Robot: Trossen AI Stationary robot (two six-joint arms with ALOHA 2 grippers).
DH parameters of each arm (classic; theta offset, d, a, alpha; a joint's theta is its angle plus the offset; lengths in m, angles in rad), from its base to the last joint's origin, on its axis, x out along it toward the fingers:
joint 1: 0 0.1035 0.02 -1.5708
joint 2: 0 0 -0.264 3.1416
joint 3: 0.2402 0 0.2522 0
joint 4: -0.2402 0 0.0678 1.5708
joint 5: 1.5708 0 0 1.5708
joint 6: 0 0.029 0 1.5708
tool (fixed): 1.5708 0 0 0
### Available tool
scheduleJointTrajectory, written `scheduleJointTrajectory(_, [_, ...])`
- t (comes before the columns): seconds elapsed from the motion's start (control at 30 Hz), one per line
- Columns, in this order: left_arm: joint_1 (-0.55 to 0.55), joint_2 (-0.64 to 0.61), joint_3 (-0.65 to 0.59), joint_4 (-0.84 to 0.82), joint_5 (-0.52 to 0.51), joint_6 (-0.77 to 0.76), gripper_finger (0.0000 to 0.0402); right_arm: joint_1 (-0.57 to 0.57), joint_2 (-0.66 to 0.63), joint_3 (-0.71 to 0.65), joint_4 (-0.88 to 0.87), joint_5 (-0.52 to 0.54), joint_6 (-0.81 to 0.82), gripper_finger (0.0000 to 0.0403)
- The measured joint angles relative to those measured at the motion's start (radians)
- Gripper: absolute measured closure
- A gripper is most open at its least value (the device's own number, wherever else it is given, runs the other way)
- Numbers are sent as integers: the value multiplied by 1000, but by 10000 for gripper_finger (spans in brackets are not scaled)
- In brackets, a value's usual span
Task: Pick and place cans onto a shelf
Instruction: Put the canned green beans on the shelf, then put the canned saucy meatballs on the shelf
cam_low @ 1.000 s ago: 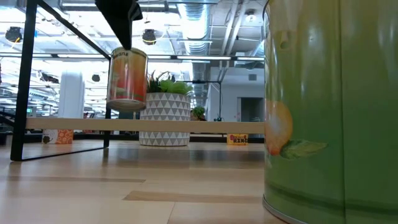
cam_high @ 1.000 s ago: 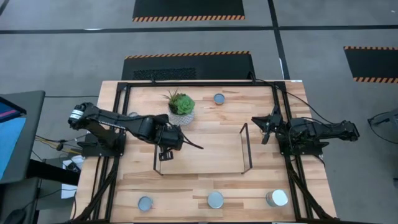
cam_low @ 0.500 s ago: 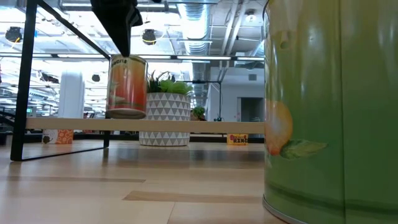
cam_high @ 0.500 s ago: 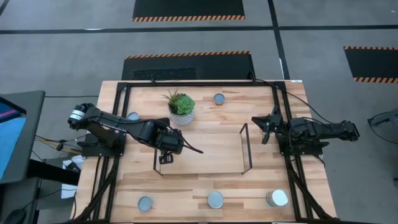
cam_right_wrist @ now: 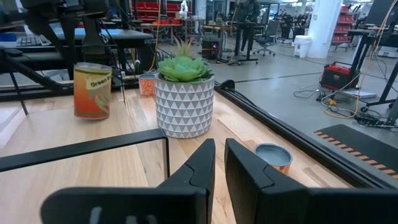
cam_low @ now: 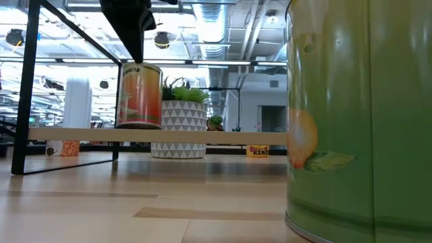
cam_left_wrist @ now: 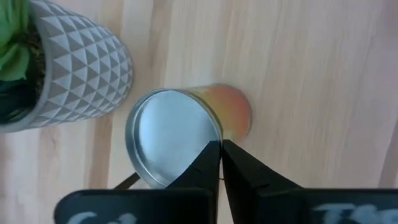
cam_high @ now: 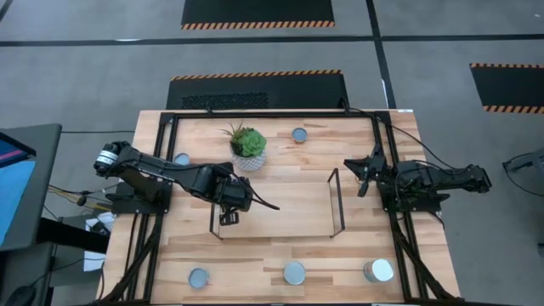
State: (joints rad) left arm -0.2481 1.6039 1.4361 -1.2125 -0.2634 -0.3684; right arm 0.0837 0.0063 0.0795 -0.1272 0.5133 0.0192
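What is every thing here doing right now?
orange can: upright on shelf, rim pinched
left gripper: shut on orange can
right gripper: slightly open, empty, by table's right edge
shelf: holds one can
plant pot: upright on table
green can: upright on table

Left arm reaches in from the left edge of the high view toward centre-left, elbow bent, its left gripper pointing down with fingers pressed nearly together. Right arm sits folded at the right edge of the frame, right gripper aimed inward toward centre, its fingers close together
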Motion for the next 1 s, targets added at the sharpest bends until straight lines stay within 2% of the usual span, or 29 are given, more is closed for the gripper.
scheduleJointTrajectory(0.33, [0,0,24,-34,20,21,343,0,0,0,0,0,0,341])
scheduleJointTrajectory(0.5, [-1,-3,201,-119,60,64,338,0,0,0,14,0,0,341])
scheduleJointTrajectory(0.6, [-10,-4,300,-155,151,-7,338,0,0,17,10,-24,10,341])
scheduleJointTrajectory(0.7, [-55,-5,339,-176,265,-118,338,2,0,54,32,-166,18,341])
scheduleJointTrajectory(0.8, [-143,-3,339,-225,297,-149,338,19,0,72,141,-418,18,341])
scheduleJointTrajectory(0.9, [-243,-5,307,-308,230,-164,338,58,0,72,248,-641,26,341])
scheduleJointTrajectory(1.0, [-334,-21,243,-359,126,-288,338,116,30,72,298,-658,35,343])
